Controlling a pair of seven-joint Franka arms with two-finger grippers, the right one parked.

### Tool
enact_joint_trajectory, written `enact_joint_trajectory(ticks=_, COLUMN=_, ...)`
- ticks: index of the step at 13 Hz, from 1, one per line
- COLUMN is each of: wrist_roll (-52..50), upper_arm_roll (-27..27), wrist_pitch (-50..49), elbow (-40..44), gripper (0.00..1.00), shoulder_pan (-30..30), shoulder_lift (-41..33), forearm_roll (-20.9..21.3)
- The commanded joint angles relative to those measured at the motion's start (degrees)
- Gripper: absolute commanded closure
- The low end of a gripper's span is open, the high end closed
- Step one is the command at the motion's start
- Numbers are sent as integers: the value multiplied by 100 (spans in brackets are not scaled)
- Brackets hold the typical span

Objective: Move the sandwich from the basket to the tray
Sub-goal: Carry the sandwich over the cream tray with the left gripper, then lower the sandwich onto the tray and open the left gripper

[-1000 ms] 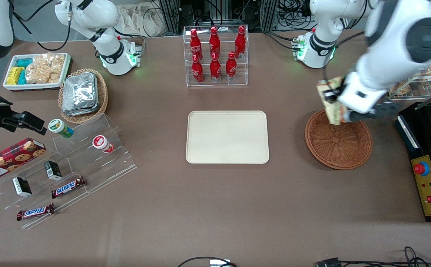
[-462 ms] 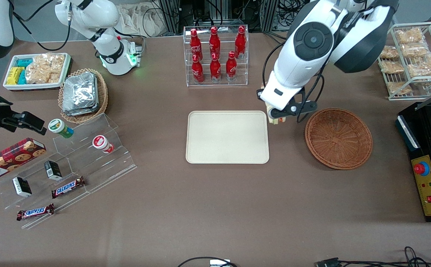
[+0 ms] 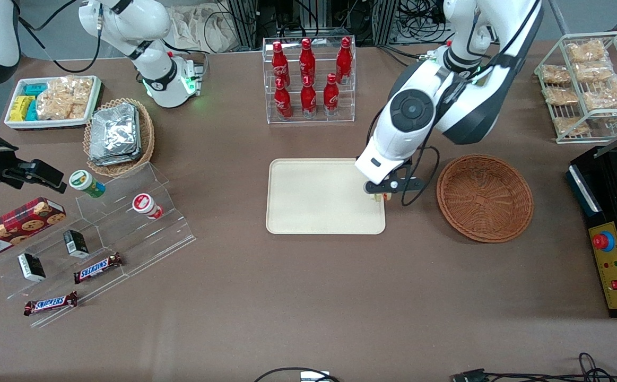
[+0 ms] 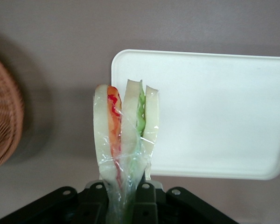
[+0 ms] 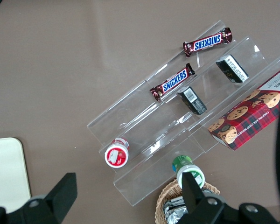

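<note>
The basket (image 3: 484,197) is empty. The gripper (image 3: 380,195) clamps the sandwich (image 4: 125,128) above the tray (image 3: 313,196) edge; lowering and release remain.

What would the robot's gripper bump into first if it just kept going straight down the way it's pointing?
Probably the tray. The gripper points down with its fingers shut on the sandwich, which hangs over the tray's edge nearest the basket. The sandwich tip would likely touch first, on the rim or just beside it; depth is unclear.
</note>
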Motion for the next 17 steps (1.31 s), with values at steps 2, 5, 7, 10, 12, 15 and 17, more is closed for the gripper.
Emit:
enact_joint_trajectory(ticks=2, wrist_roll=-52, upper_arm_roll=-31, wrist_pitch=914, elbow=-354, gripper=100, shoulder_pan=13, shoulder_lift=617, forearm_roll=559)
enact_joint_trajectory(ticks=5, wrist_roll=-412, upper_arm_roll=-31, wrist_pitch=1346, elbow=-381, gripper=100, shoulder_pan=13, shoulder_lift=1084, forearm_roll=727)
enact_joint_trajectory(ticks=7, wrist_roll=-466, upper_arm_roll=-31, wrist_pitch=1574, elbow=-398, gripper=100, shoulder_pan=4, shoulder_lift=1295, forearm_roll=788)
enact_joint_trajectory(ticks=10, wrist_roll=-545, upper_arm_roll=-31, wrist_pitch=1750, elbow=-442, gripper=100, shoulder_pan=-66, shoulder_lift=1462, forearm_roll=894)
enact_joint_trajectory(ticks=12, wrist_roll=-554, upper_arm_roll=-31, wrist_pitch=1768, elbow=-442, gripper=80, shoulder_pan=-66, shoulder_lift=1463, forearm_roll=894)
enact_joint_trajectory(ticks=15, wrist_roll=-615, upper_arm_roll=-31, wrist_pitch=1760, elbow=-442, gripper=0, shoulder_pan=-57, shoulder_lift=1445, forearm_roll=894)
enact_joint_trajectory(ticks=17, wrist_roll=-633, upper_arm_roll=-23, wrist_pitch=1751, elbow=-442, gripper=0, shoulder_pan=-49, shoulder_lift=1445, forearm_roll=894)
